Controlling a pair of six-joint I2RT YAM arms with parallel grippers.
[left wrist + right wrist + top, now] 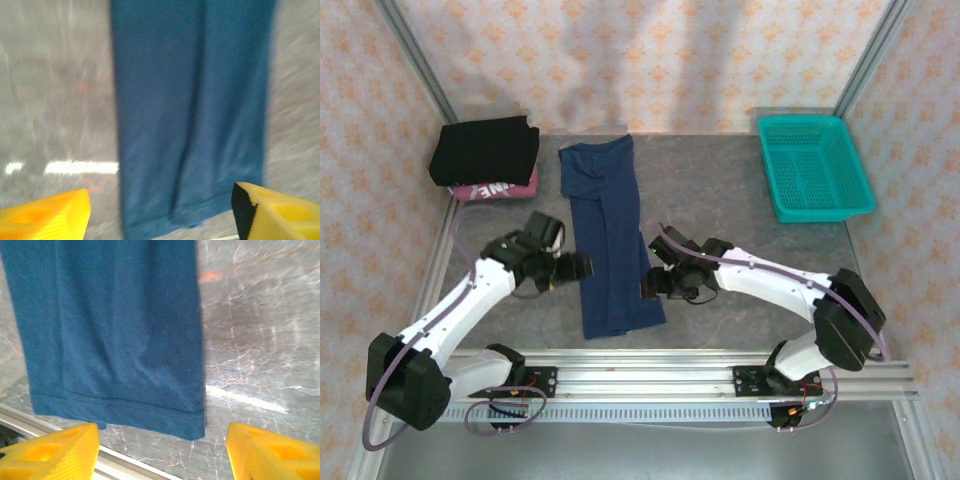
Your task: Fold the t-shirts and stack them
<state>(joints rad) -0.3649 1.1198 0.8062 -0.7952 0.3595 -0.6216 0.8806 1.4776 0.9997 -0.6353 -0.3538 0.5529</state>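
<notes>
From above, both arms are seen bent low, the left gripper [582,268] and right gripper [648,284] set on either side of the long, folded navy blue cloth t-shirt [610,230] on the grey table [740,190]. In the left wrist view, yellow fingers [45,215] are spread apart, nothing gripped, the shirt flat beyond them. In the right wrist view, fingers [270,452] are also apart, near the stitched hem.

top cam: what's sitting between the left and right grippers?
The navy t-shirt, folded into a long strip, lies flat between the left gripper and the right gripper. The top external view shows it.
</notes>
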